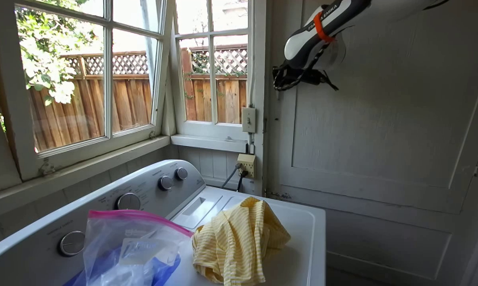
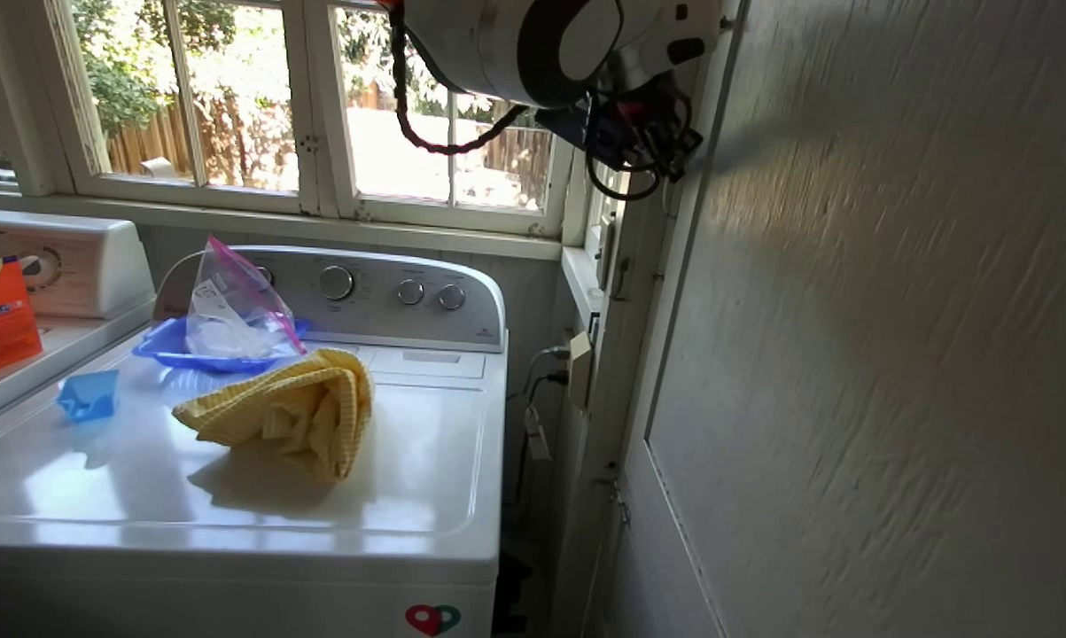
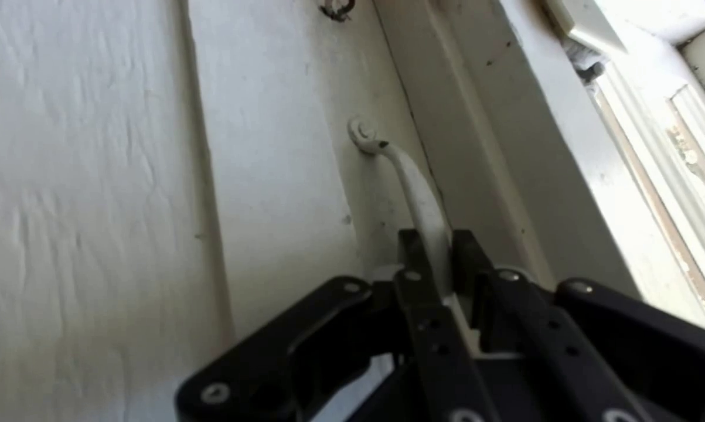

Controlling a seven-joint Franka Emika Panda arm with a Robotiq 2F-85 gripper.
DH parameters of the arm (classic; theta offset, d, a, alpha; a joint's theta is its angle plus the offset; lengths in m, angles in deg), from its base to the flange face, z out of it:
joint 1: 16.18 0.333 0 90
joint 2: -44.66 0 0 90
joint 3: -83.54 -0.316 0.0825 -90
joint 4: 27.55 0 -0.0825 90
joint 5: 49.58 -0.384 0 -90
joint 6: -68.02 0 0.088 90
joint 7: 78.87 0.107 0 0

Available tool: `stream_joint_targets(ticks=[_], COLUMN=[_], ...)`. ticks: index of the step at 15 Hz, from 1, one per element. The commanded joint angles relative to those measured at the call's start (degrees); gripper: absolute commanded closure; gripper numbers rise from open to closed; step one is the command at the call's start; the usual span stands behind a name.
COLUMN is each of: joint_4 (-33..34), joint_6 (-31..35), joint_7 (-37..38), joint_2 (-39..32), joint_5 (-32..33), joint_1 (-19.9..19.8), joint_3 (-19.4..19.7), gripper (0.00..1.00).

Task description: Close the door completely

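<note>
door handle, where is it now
In the wrist view, right of centre, the white door handle runs down between the fingers of the end effector, the door frame on its right.

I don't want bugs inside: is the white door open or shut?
Shut or nearly: in the wrist view, only a thin dark seam parts the panelled door from its frame. I can't tell if it's fully closed.

The arm [image 1: 344, 16] is cased in white and black, with EMIKA lettering [image 1: 329, 12] printed in white; it is ringed by an orange band [image 1: 319, 26]; a dark, twisted cable [image 2: 448, 149] is looped beneath; the gripper [image 3: 437, 249] is built of black bars [image 3: 440, 369], studded with silvery screws [image 3: 215, 393].
</note>
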State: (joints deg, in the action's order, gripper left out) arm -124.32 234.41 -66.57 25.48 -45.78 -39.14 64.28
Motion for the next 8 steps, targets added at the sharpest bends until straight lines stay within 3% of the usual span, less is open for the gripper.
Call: stream_joint_targets(ticks=[1, 4, 8], joint_4=[-5.35, -6.68, -6.63], joint_6=[-3.84, -8.99, -21.0], joint_7=[-2.0, -2.85, -1.1], joint_2=[6.28, 8.89, 12.71], joint_5=[-3.61, -3.13, -1.7], joint_1=[9.5, 14.41, 18.73], joint_3=[9.8, 13.5, 16.35], gripper=[0.57, 0.37, 0.07])
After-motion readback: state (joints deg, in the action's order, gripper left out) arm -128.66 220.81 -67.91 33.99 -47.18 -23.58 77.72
